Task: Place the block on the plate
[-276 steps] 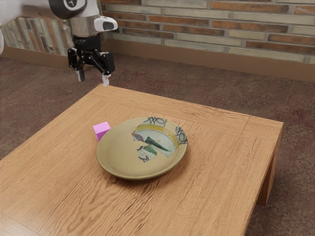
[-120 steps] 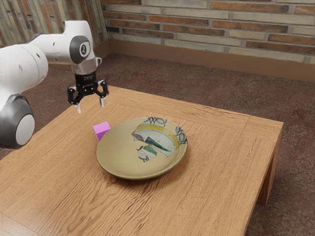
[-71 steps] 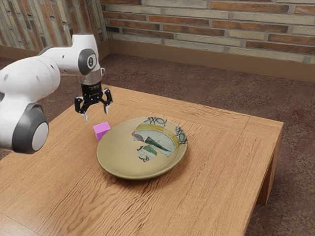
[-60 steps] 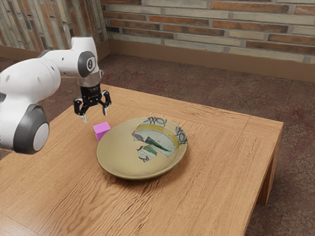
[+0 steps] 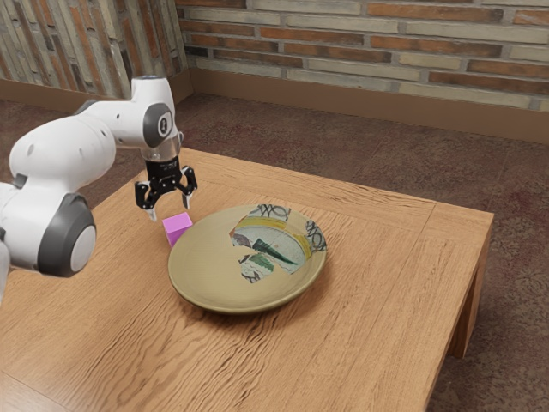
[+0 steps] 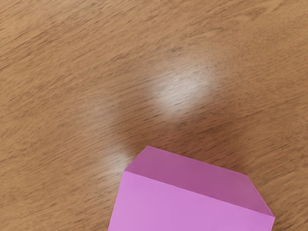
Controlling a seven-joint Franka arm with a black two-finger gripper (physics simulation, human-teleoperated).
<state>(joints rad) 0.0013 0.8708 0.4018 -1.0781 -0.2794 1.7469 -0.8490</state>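
White robot arm (image 5: 64, 150) comes in from the ext. view's left, w/ its black 2-finger gripper (image 5: 170, 212) hanging low over the wooden table (image 5: 386, 275), fingers pointing down & spread apart. The pink block (image 5: 177, 229) sits on the tabletop nr. the fingertips, right beside the round tan plate (image 5: 210, 270); can't tell if block & rim touch. Plate's got a painted patch, yellow band + green bits. Wrist view has the block close under the hand, w/ wood grain & soft glare next to it. Brick wall (image 5: 412, 43) in the b/g.
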